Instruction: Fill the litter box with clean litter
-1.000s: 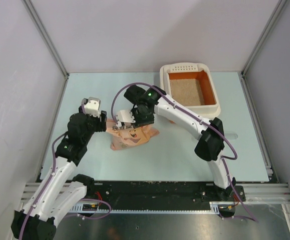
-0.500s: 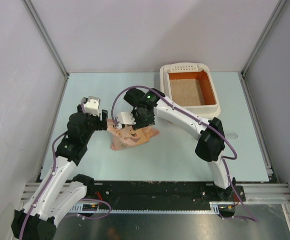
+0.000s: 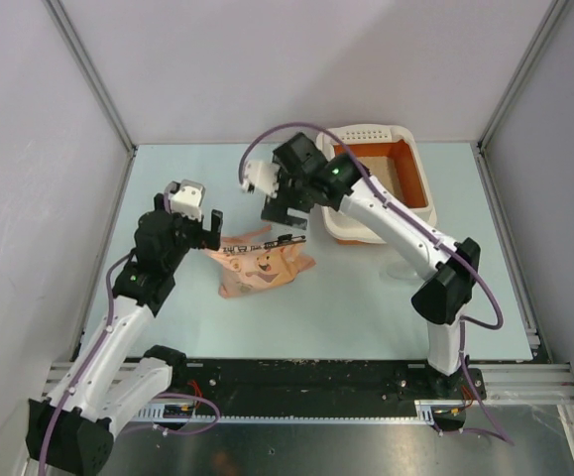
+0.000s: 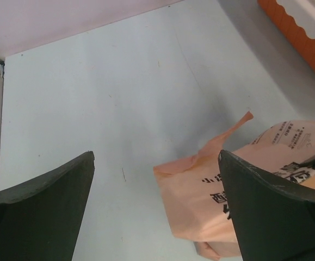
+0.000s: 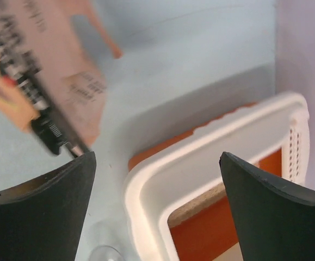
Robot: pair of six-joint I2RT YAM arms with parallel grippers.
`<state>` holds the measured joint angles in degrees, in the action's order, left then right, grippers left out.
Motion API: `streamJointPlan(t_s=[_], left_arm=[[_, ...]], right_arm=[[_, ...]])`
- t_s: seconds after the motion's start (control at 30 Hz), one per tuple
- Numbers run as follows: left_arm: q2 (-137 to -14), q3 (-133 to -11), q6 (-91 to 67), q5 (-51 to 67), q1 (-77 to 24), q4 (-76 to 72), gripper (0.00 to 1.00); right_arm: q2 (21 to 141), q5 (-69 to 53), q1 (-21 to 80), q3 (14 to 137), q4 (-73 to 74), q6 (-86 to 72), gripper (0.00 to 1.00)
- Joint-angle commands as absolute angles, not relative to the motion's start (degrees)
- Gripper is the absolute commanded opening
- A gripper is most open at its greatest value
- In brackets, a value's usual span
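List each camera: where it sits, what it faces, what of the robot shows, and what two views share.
Top external: fixed above and behind the bases, looking down on the table; both arms whole, litter box far right, bag centre.
Left wrist: on the left arm, looking down at the bag; left fingers at the bottom corners.
Right wrist: on the right arm, looking down at the litter box rim; right fingers at the bottom corners.
Shared: both wrist views catch the bag and part of the litter box.

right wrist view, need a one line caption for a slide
Open right gripper over the litter box corner, tan litter inside, pink bag with black clip lying nearby.
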<state>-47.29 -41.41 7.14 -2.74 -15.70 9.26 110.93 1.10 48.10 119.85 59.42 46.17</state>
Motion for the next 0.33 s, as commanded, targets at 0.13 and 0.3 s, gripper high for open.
streamJointPlan(t_s=[0.13,0.3], left_arm=[[-54.9,-48.7,6.7,3.2,-10.6,5.1,1.0],[-61.2,-55.2,5.8,5.1,-6.5,5.3,1.0]], right_arm=[[110.6,8.5,40.7,117.1,44.6,19.3,1.0],[113.2,8.6,35.5,120.9,36.1,17.1,1.0]])
